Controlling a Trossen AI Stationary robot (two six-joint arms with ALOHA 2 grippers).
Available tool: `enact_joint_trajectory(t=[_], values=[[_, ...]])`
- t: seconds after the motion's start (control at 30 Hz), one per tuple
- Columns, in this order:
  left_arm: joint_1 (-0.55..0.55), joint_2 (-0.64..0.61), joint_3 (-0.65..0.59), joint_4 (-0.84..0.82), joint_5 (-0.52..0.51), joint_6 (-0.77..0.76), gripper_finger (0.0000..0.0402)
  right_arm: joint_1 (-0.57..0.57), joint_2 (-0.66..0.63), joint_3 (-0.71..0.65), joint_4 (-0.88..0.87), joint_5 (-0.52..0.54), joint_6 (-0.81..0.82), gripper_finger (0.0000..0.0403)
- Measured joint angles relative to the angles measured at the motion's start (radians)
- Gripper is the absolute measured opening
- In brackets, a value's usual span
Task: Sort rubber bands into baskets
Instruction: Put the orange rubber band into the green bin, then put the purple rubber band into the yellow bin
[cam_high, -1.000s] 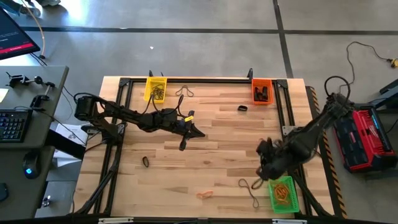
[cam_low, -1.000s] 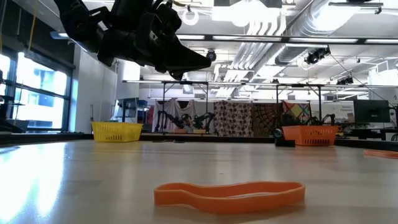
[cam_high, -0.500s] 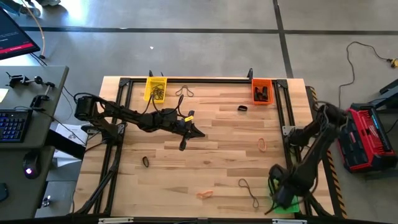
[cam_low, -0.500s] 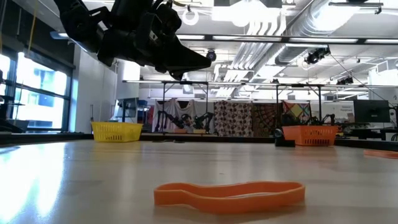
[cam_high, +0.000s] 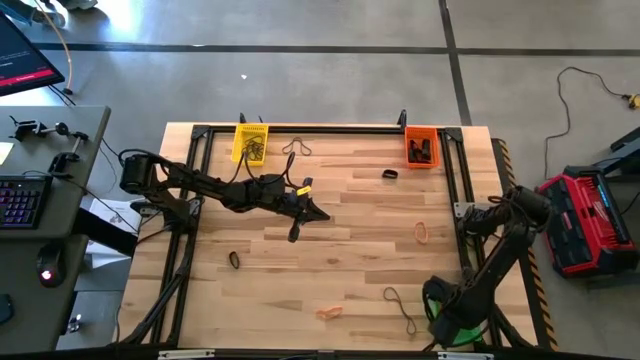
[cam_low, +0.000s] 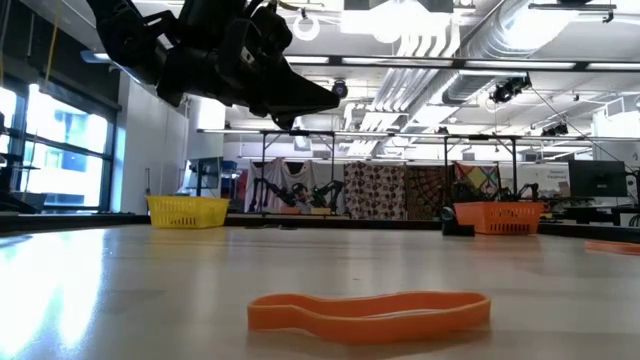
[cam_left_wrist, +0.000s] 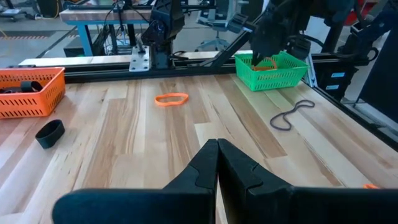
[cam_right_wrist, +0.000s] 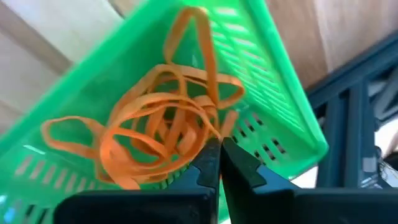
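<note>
My right gripper (cam_right_wrist: 216, 148) is shut, its tips inside the green basket (cam_right_wrist: 280, 81) at the table's near right corner, where a pile of orange rubber bands (cam_right_wrist: 155, 130) lies; the arm hides most of the basket in the high view (cam_high: 468, 330). My left gripper (cam_high: 300, 218) is shut and empty, held above the middle of the table; it also shows in the left wrist view (cam_left_wrist: 216, 149). Loose bands lie flat on the table: orange ones (cam_high: 423, 232) (cam_high: 329, 312), black ones (cam_high: 233, 260) (cam_high: 389, 174), and darker loops (cam_high: 392, 295) (cam_high: 296, 146). My right gripper pinches an orange band by a strand (cam_right_wrist: 213, 129) that runs into its fingertips, at the top of the pile. The fingers come from above, slanting down into the basket. The rest of the band lies slack among the other bands in the basket.
The yellow basket (cam_high: 250, 142) stands at the far left and the orange basket (cam_high: 421, 147) at the far right, both holding dark bands. A black frame rail (cam_high: 455, 190) runs along the table's right side. A red and black case (cam_high: 580, 220) sits on the floor beyond it.
My right gripper has gone from the right middle of the table, by the orange band there, toward the near edge and down into the green basket. That orange band has come into view and lies where it was.
</note>
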Motion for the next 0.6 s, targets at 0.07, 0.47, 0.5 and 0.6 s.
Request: enact_joint_trajectory(t=[0.07,0.47,0.5,0.6], values=[[0.000,0.000,0.000,0.000,0.000,0.000,0.0000,-0.006,0.000,0.000,0.014,0.000,-0.007,0.0000],[0.000,0.000,0.000,0.007,0.000,-0.002,0.0000,-0.039,-0.001,0.152,-0.159,-0.001,0.009,0.0102],[0.000,0.000,0.000,0.007,0.000,-0.002,0.0000,-0.045,-0.001,0.173,-0.183,-0.001,0.009,0.0113],[0.000,0.000,0.000,0.007,0.000,-0.002,0.0000,-0.065,-0.001,0.241,-0.255,0.008,0.009,0.0136]])
